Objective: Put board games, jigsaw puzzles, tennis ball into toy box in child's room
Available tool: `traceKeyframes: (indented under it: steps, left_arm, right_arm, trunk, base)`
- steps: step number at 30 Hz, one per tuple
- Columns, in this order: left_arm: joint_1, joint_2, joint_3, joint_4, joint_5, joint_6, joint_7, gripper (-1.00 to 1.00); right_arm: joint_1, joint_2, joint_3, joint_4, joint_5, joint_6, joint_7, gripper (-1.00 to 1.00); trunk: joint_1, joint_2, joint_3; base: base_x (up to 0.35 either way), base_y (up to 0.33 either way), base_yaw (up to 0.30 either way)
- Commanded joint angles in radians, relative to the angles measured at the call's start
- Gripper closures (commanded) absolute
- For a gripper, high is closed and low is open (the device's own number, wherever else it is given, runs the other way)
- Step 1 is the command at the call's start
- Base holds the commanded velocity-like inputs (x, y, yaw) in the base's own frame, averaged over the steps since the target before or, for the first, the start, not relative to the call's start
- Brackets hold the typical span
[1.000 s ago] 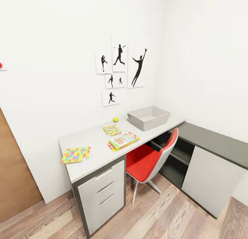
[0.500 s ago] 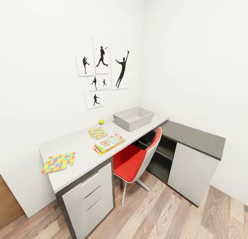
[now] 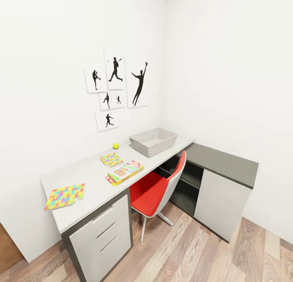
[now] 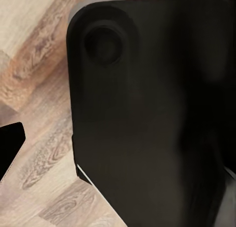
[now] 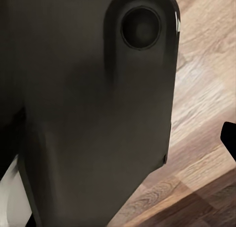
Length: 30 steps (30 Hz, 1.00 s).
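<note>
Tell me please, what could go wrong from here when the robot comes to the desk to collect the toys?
1. The red swivel chair is pushed in right below the yellow-orange board game box, so the base may bump it or have to reach from an angle.
2. The small yellow-green tennis ball lies loose near the wall; a nudge could send it rolling.
3. The thin multicoloured jigsaw square lies at the pale grey desk top's left edge, far from the light grey toy bin, and could slide off.

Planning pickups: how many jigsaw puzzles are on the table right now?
2: one jigsaw puzzle near the table's door-side end, the other mid-table beside the board game.
</note>
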Motion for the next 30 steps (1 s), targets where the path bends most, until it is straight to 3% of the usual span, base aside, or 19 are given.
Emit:
traceKeyframes:
  steps: [1, 10, 16, 22, 23, 30]
  left_arm:
    - [0.0, 0.0, 0.0, -0.008, 0.0, -0.003, 0.0, -1.0]
    - [-0.001, 0.005, -0.001, -0.142, -0.002, 0.01, -0.002, -1.0]
    - [-0.014, 0.009, -0.001, -0.217, -0.002, 0.059, -0.005, -1.0]
    - [-0.086, 0.011, -0.002, -0.283, -0.002, 0.179, -0.009, -1.0]
    - [-0.116, 0.011, -0.001, -0.304, -0.001, 0.232, -0.01, -1.0]
    - [-0.218, 0.01, 0.001, -0.4, 0.003, 0.414, -0.014, -1.0]
  right_arm:
    - [0.0, 0.001, -0.001, 0.0, 0.0, 0.0, 0.0, -1.0]
    - [0.0, 0.003, -0.004, -0.001, 0.0, 0.0, -0.001, -1.0]
    - [0.0, 0.004, -0.006, -0.002, -0.002, -0.028, -0.001, -1.0]
    - [-0.002, 0.011, -0.007, -0.023, -0.003, -0.123, 0.002, -1.0]
    - [-0.008, 0.009, -0.007, -0.046, -0.005, -0.14, 0.004, -1.0]
    - [-0.063, 0.005, -0.019, -0.162, -0.058, -0.085, 0.006, -1.0]
  trunk:
    - [-0.004, 0.007, 0.002]
    - [-0.038, 0.07, 0.031]
    - [-0.061, 0.112, 0.049]
    - [-0.084, 0.154, 0.068]
    - [-0.088, 0.161, 0.071]
    - [-0.115, 0.21, 0.093]
  base:
    - [0.0, 0.0, -0.011]
    - [0.0, 0.0, -0.003]
    - [0.0, 0.0, 0.0]
    - [0.0, 0.0, 0.0]
    - [0.0, 0.0, 0.0]
    - [0.0, 0.0, 0.0]
